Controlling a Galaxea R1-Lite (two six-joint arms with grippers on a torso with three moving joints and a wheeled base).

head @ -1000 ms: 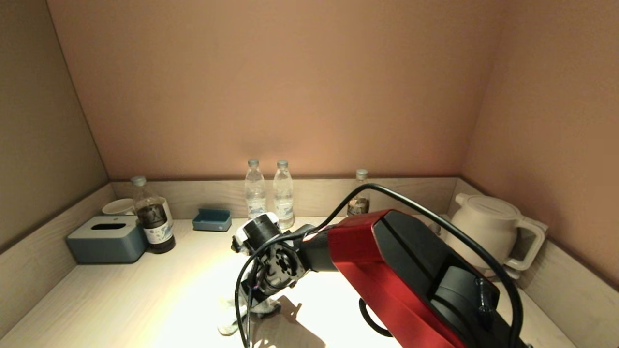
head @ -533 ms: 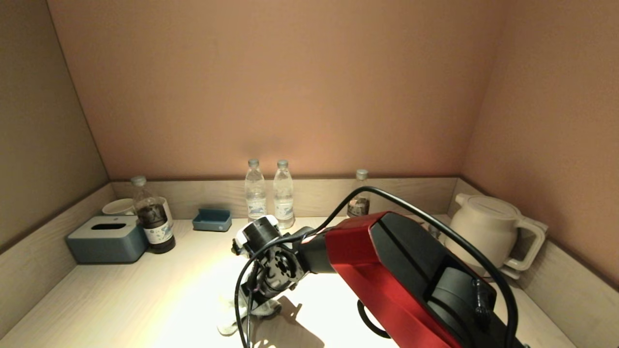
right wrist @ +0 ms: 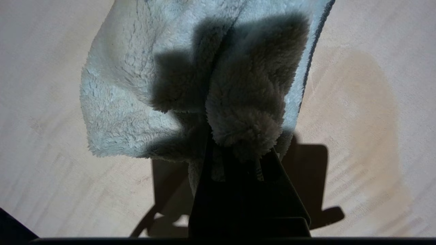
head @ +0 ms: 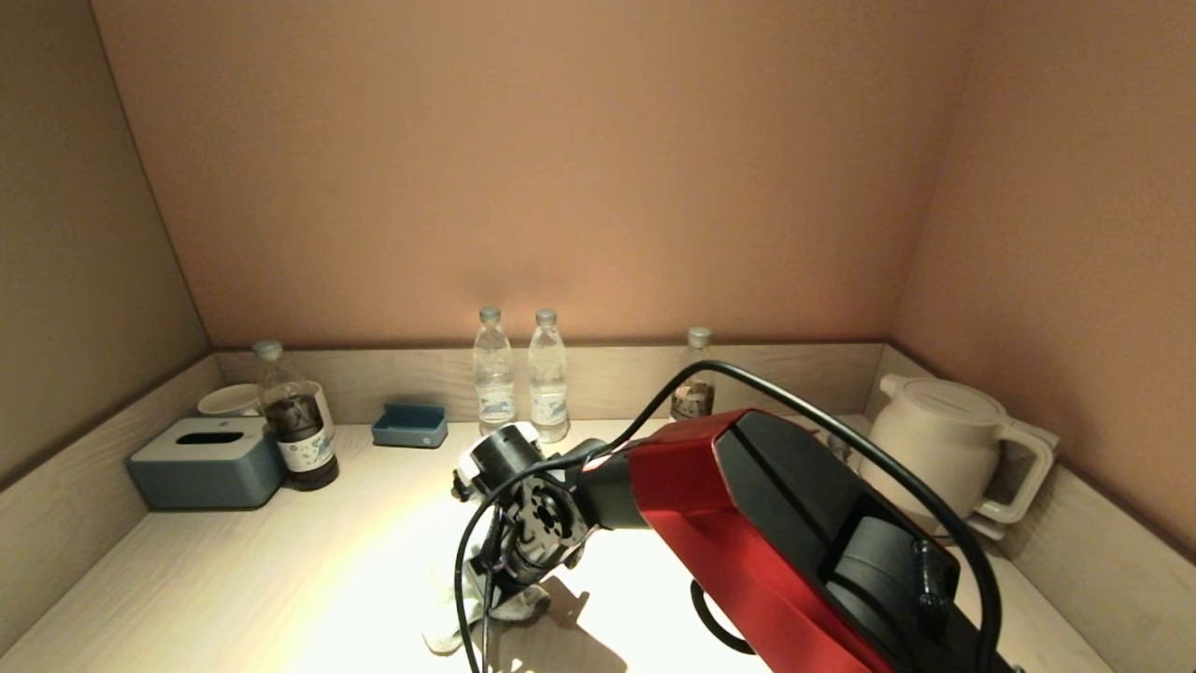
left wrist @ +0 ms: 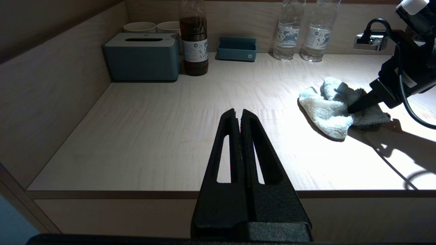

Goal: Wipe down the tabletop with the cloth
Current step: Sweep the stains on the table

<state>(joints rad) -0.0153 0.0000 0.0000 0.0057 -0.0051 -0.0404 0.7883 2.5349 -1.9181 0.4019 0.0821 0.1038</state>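
Observation:
A pale fluffy cloth lies crumpled on the light wooden tabletop, near its front middle. It also shows in the left wrist view and in the right wrist view. My right gripper is shut on a bunched fold of the cloth and presses it on the table; in the head view its wrist hides the fingers. My left gripper is shut and empty, parked at the table's front edge, left of the cloth.
A blue tissue box, a dark bottle, cups and a small blue tray stand at the back left. Two water bottles and a third bottle line the back wall. A white kettle stands at right.
My right wrist has shifted slightly to the right and toward the front, dragging the cloth with it. The left arm has not moved.

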